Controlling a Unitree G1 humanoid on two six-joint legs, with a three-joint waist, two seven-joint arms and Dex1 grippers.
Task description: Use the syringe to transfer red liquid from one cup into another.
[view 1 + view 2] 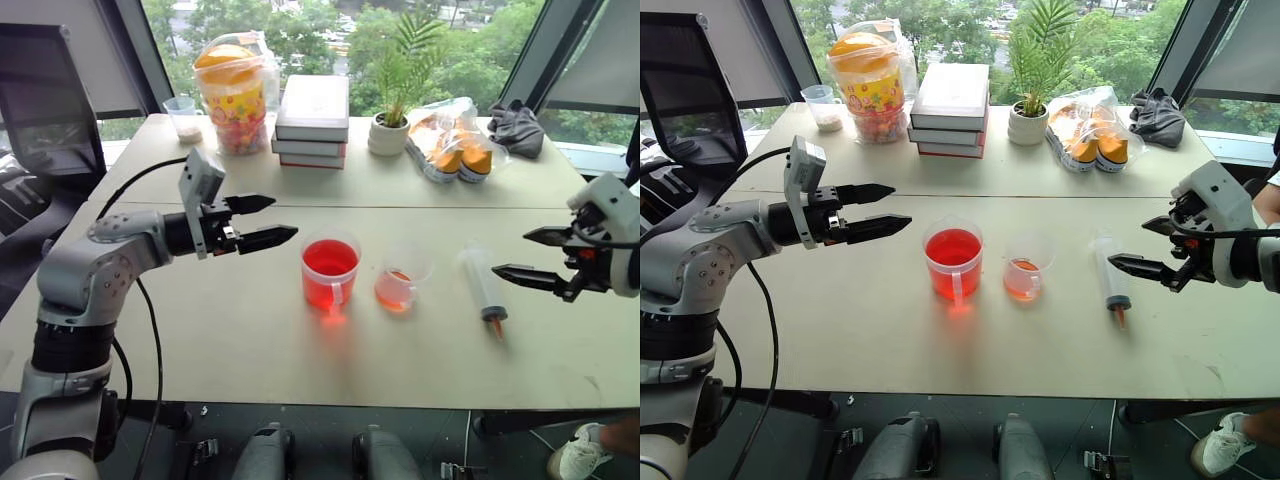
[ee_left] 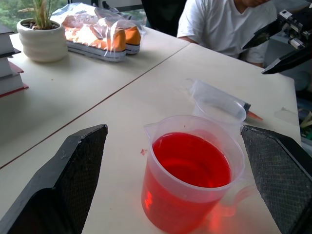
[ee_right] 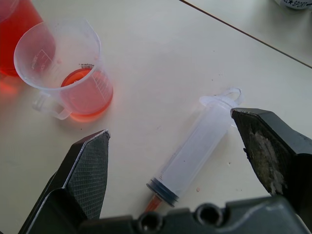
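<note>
The larger clear cup (image 1: 329, 273) stands mid-table, nearly full of bright red liquid (image 2: 191, 166), its small handle toward the front edge. Just to its right is the smaller clear cup (image 1: 398, 279) with a shallow layer of pale orange-red liquid (image 3: 85, 92). The syringe (image 1: 484, 288) lies flat on the table right of the small cup, orange tip toward the front edge. My left gripper (image 1: 268, 221) hovers open to the left of the large cup, pointing at it. My right gripper (image 1: 522, 256) hangs open just right of the syringe, with nothing between its fingers.
Along the far side of the table (image 1: 200, 330) stand a small cup (image 1: 184, 117), a bagged jar of sweets (image 1: 236, 90), stacked books (image 1: 312, 122), a potted plant (image 1: 392, 120), bagged shoes (image 1: 452, 142) and a grey cloth (image 1: 516, 127). A person in a white shirt (image 2: 229, 24) sits at the right.
</note>
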